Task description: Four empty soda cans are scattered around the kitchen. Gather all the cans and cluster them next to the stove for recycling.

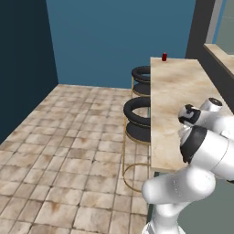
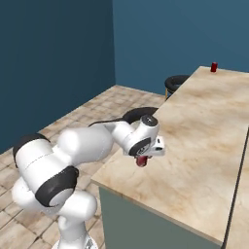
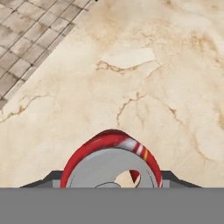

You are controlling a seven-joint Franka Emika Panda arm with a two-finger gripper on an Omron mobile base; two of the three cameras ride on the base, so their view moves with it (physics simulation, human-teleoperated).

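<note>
The arm reaches over the near left corner of the marble table, and the jaws are clamped on a red soda can, one finger on each side of its body. In the hand view the can's silvery top faces straight up at the camera with the drinking hole showing, so its long axis runs along the jaws and stands upright over the tabletop. From the right base view I cannot tell whether its base touches the marble or hangs just above it.

A second red can stands upright at the far end of the same table, well apart from the first, beside two black stools along the left edge.

Risks, as I judge them: the held can is empty and thin-walled, so a hard squeeze could dent it and a loose one could let it slip or tilt during a swing. It is also close to the table's edge, so a drop here could send it rolling to the tiled floor. A low carry could catch its base on the marble.
</note>
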